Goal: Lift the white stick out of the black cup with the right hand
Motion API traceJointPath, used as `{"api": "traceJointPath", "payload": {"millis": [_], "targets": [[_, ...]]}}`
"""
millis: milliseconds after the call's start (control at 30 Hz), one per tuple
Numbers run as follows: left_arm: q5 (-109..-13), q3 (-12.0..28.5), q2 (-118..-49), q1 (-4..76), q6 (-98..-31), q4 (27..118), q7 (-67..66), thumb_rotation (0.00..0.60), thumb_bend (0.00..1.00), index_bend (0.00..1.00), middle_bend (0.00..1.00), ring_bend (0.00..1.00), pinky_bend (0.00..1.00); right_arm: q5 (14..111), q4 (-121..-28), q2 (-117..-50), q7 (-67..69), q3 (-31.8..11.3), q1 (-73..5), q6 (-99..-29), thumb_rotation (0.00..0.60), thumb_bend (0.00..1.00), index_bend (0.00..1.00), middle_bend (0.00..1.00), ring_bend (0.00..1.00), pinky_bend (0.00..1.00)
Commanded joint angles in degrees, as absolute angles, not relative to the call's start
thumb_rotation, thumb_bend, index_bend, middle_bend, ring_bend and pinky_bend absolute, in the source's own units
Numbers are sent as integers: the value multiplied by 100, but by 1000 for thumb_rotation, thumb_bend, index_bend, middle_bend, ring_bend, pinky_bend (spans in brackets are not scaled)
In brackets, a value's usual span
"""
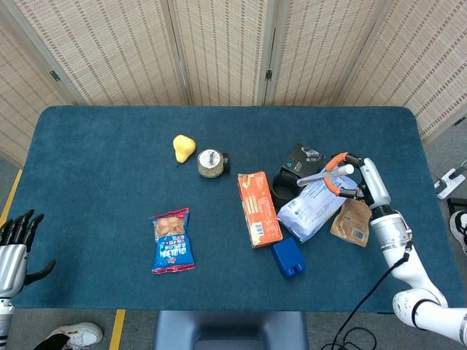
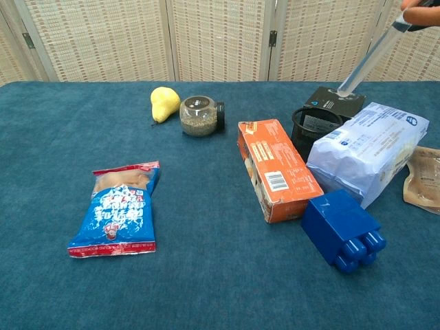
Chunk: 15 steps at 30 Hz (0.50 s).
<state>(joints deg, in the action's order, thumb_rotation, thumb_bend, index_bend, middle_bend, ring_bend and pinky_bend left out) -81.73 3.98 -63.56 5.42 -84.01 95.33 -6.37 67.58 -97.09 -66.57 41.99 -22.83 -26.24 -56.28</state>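
Dark teal felt-covered table; yellow pear; blue snack bag with red edges; orange cardboard box. Solid blue plastic block, black mesh cup, pale blue-white pouch, tan packet. Translucent white stick; backdrop of beige woven screen panels.

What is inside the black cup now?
Nothing shows inside the black cup; its bottom is hidden by its wall. The right hand holds the white stick above it.
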Motion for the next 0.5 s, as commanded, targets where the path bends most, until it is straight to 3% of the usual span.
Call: {"api": "traceJointPath", "payload": {"millis": [33, 167, 333, 500], "targets": [[-8177, 397, -6354, 553, -8391, 9545, -656, 600, 255, 106, 41, 0, 54, 6950, -9867, -6324, 5521, -2347, -2410, -5173, 600, 393, 685, 491, 238, 148], [-8183, 396, -6357, 555, -8399, 9561, -661, 600, 255, 106, 41, 0, 55, 6901, -9614, -6429, 4530, -2205, -2519, -5378, 600, 393, 685, 491, 238, 148], [-8162, 387, -6352, 549, -8391, 9565, -675, 600, 256, 106, 41, 0, 54, 6820, -9207, -6913, 2471, -2050, -2676, -6209, 600, 392, 685, 491, 238, 148], [-8151, 388, -6352, 551, -8387, 9556, -674, 600, 255, 106, 41, 0, 54, 6894, -8938, -7290, 1361, -1991, -2734, -6834, 600, 393, 685, 491, 238, 148]]}}
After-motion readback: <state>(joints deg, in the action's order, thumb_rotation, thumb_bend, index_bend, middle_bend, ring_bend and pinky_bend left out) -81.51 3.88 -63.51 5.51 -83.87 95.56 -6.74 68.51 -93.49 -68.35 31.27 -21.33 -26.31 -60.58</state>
